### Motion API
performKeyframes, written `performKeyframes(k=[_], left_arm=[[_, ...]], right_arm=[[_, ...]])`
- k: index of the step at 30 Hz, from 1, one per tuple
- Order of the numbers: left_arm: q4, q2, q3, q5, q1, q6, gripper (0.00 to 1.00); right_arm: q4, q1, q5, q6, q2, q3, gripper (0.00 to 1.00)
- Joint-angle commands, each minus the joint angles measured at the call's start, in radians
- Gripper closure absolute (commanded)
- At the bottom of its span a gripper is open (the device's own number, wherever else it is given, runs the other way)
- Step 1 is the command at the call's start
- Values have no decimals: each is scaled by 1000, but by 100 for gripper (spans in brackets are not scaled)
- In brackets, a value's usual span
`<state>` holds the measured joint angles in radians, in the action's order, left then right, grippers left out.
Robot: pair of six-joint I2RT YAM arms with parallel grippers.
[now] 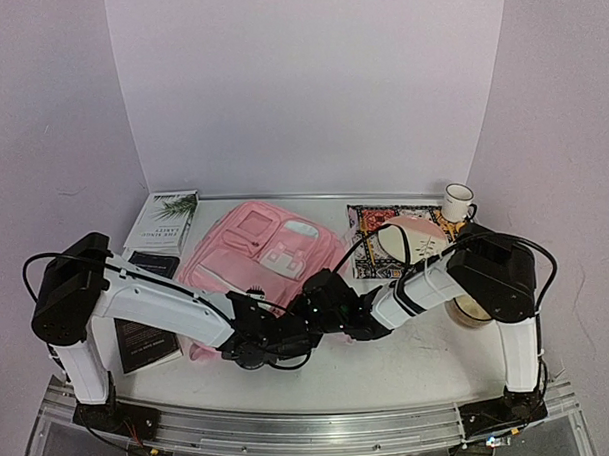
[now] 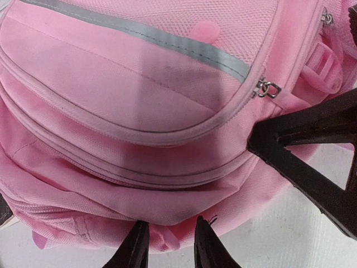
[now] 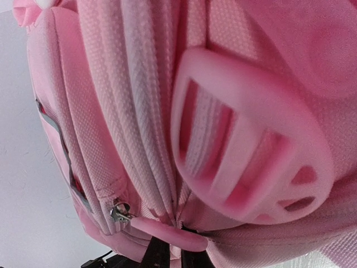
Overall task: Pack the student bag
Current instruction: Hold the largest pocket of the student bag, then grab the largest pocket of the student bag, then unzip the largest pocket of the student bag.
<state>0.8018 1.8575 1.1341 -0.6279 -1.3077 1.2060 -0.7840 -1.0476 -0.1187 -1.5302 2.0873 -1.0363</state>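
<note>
The big soft pink fabric student bag point(image 1: 260, 245) lay front-up mid-table, the right gripper point(image 3: 174, 258) clenched tight just under a pink rubbery zip pull point(image 3: 167, 234) at its near edge. The left gripper point(image 2: 170, 248) was narrowly parted with a fold of the hem between its fingers point(image 2: 139, 245), though I couldn't tell if it had bitten. I reckoned the zip would open best with the left pinning fabric taut and the right drawing along the seam, not upward; bare white table point(image 1: 419, 359) lay toward the arm bases, while a white paperback book point(image 1: 162, 225) sat just beside the bag's left.
</note>
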Motion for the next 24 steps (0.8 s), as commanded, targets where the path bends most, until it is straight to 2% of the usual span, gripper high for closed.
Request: performKeyframes(k=[1, 5, 10, 24], left_arm=[[90, 41, 30, -47, 7, 32, 74], [102, 42, 26, -40, 7, 45, 83], [122, -13, 8, -22, 7, 54, 100], [137, -240, -85, 25, 8, 35, 100]], right_arm=[[149, 3, -7, 29, 55, 34, 100], [142, 3, 4, 33, 45, 47, 100], [140, 14, 25, 52, 7, 79, 100], [149, 117, 47, 168, -176, 219, 100]])
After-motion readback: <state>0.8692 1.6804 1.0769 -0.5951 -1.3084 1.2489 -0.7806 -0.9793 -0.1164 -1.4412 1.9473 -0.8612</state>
